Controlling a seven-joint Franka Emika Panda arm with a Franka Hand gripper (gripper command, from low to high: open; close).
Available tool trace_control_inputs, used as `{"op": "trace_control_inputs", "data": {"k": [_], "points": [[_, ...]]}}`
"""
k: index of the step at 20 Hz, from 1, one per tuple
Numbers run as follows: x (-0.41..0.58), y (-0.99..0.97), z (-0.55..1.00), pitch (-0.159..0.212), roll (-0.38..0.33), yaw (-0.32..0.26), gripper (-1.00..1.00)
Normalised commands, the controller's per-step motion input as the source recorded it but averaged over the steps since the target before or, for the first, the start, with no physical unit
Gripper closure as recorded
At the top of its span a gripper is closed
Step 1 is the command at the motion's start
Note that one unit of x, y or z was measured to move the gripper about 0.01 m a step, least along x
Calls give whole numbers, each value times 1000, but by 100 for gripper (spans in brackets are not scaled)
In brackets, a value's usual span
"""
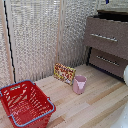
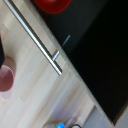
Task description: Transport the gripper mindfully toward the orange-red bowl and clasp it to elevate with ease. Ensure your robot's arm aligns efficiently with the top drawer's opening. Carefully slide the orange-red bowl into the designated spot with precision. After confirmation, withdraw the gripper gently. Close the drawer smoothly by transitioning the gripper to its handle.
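Bowl [image 2: 52,4], red-orange, sits inside the dark open top drawer [image 2: 107,60], seen only at the wrist view's edge. Its grey-brown front carries the silver handle [image 2: 37,41] running slantwise. A pink cup [image 2: 5,80] shows beside that front. In the exterior view the dresser [image 1: 107,42] stands at the right, the pink cup [image 1: 79,84] on the wooden floor [image 1: 100,100], a red basket [image 1: 26,102] at the left, a patterned box [image 1: 64,73] near the cup. Gripper fingers are out of sight; their spread cannot be told

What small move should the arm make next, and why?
Probably shift the gripper toward the handle: the orange-red bowl already seems to lie inside the top drawer, which stands open.
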Motion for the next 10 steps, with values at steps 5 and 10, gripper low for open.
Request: {"op": "trace_control_inputs", "data": {"k": [5, 10], "points": [[13, 465, -440, 189, -284, 80, -100], [131, 506, -491, 91, -340, 44, -100]]}}
